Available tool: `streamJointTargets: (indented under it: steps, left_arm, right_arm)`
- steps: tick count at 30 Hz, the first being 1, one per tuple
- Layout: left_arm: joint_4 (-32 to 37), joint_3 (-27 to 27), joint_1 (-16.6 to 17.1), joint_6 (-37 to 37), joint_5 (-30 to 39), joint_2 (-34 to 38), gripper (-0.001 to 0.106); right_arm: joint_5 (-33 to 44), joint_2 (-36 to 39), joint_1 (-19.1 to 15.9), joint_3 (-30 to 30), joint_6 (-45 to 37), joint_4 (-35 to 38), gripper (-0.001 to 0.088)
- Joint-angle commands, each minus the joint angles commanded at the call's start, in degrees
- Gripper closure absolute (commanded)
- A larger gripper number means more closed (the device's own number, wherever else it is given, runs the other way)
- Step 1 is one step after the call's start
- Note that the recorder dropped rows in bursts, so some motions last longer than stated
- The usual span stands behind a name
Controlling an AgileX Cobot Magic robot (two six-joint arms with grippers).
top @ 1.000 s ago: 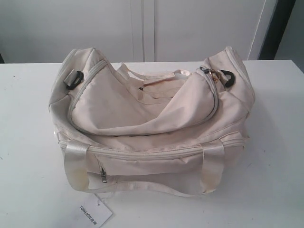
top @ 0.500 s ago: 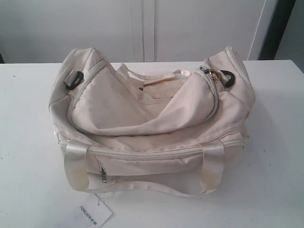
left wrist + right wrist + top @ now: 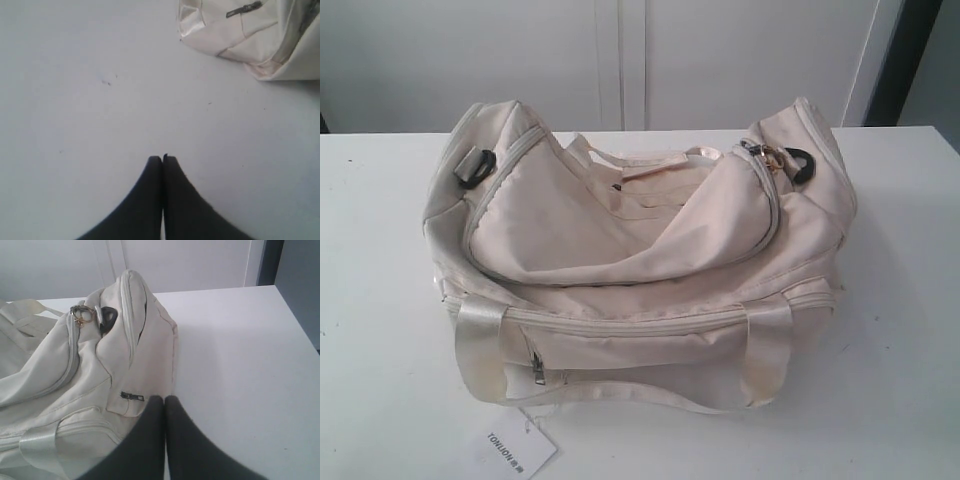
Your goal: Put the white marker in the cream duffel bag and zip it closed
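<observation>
The left fingers (image 3: 145,205) are pressing together tip to tip, gripping nothing, and are pointing over the white worktop (image 3: 75,100), well apart from a corner of the cream duffel bag (image 3: 235,35). In the exterior view the bag (image 3: 640,270) is sitting in the middle of the worktop (image 3: 380,300), and a white paper tag (image 3: 510,452) is lying just in front of its left corner. A black ring (image 3: 475,168) is showing at the bag's left end, a satin handle strap (image 3: 480,335) is hanging down the front, and a small zipper pull (image 3: 537,372) is resting on the front pocket. The top panel is sagging inward, with the zipper slider (image 3: 757,150) lying at the right end beside a second black ring (image 3: 800,165). The right fingers (image 3: 145,445) are closing flat against each other, empty, pointing toward the bag's right end (image 3: 145,355) from well short of it.
</observation>
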Motion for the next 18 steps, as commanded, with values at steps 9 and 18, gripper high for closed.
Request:
streamJointTargets:
  steps: [9, 18]
  left_arm:
    - [0.0, 0.0, 2.1, 0.1, 0.2, 0.0, 0.105]
    - [-2.8, 0.0, 2.1, 5.3, 0.1, 0.0, 0.105]
  right_arm:
    - [-0.1, 0.0, 0.0, 0.0, 0.0, 0.0, 0.0868]
    - [-0.1, 0.0, 0.0, 0.0, 0.0, 0.0, 0.0868]
